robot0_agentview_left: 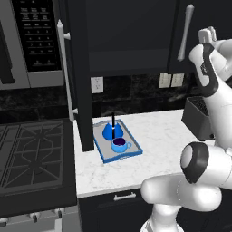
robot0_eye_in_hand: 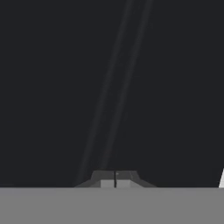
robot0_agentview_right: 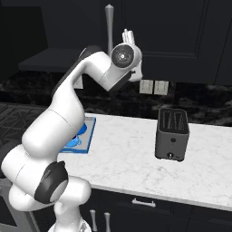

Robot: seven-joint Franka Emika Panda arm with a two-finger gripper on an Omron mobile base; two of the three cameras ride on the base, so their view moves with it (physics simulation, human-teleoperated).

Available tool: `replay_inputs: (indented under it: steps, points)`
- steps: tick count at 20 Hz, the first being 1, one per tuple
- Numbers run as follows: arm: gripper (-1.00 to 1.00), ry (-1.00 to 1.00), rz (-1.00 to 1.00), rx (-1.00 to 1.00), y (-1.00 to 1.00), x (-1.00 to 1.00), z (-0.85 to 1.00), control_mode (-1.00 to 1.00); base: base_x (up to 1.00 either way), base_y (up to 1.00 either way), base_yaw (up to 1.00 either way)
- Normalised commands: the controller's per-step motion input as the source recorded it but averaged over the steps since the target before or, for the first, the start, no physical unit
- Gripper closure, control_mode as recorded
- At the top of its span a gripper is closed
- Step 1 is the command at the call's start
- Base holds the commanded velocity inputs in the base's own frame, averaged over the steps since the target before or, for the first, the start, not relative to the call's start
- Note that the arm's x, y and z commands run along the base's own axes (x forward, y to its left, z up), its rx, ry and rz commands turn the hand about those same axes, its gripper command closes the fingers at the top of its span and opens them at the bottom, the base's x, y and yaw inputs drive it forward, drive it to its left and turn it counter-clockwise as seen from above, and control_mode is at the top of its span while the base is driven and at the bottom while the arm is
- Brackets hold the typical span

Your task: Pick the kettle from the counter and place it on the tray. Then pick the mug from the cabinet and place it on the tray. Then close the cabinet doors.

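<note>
Hand view showed the gripper point(robot0_eye_in_hand: 115, 180) with its fingertips pressed together, holding nothing, facing a dark cabinet door point(robot0_eye_in_hand: 65, 87) close ahead. Well below the hand and off to its side, the kettle point(robot0_agentview_left: 112, 130) and the mug point(robot0_agentview_left: 120, 145) sat on the tray point(robot0_agentview_left: 131, 154) on the counter point(robot0_agentview_left: 163, 136).

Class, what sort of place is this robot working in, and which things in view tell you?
A rendered home kitchen: a gas stove, a microwave above it, and a toaster on the marble counter.
</note>
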Motion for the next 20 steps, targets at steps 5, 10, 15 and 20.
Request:
replay_inputs:
  steps: [5,10,15,20]
  points:
    - [1.0,0.0,0.01,0.01,0.01,1.0,-0.3,-1.0,0.0,0.0,0.0]
    - [1.0,-0.01,0.02,0.0,0.02,1.0,-0.36,-1.0,0.0,0.0,0.0]
    - [1.0,-0.01,0.0,0.0,0.07,0.15,-0.05,-1.0,0.0,0.0,0.0]
    - [1.0,0.0,0.0,-0.02,0.0,-0.86,0.12,-1.0,0.0,0.0,0.0]
